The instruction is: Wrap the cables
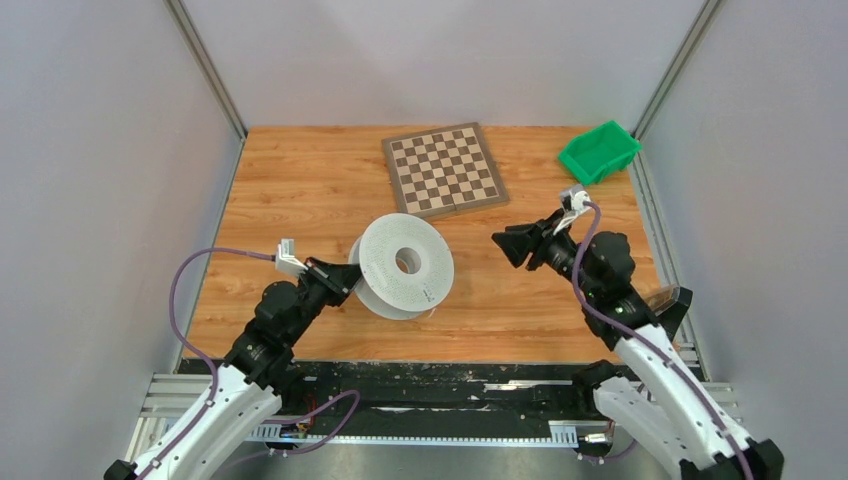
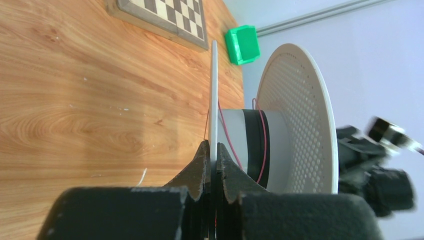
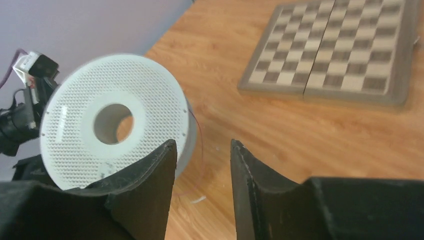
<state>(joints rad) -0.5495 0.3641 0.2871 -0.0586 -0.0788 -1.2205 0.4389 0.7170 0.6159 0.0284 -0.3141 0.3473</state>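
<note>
A white perforated spool (image 1: 405, 265) is held tilted above the wooden table, with thin red cable (image 2: 261, 145) wound over black on its hub. My left gripper (image 1: 350, 275) is shut on the edge of the spool's near flange (image 2: 214, 90), which runs straight up between the jaws in the left wrist view. My right gripper (image 1: 503, 243) hangs open to the right of the spool, clear of it, with nothing between its fingers. In the right wrist view the spool (image 3: 112, 120) faces the camera, and a loose loop of red cable (image 3: 199, 131) trails from it onto the table.
An unfolded chessboard (image 1: 445, 170) lies at the back centre and a green bin (image 1: 598, 152) sits at the back right corner. A small white scrap (image 3: 198, 199) lies on the table below the spool. Grey walls and metal rails close in both sides.
</note>
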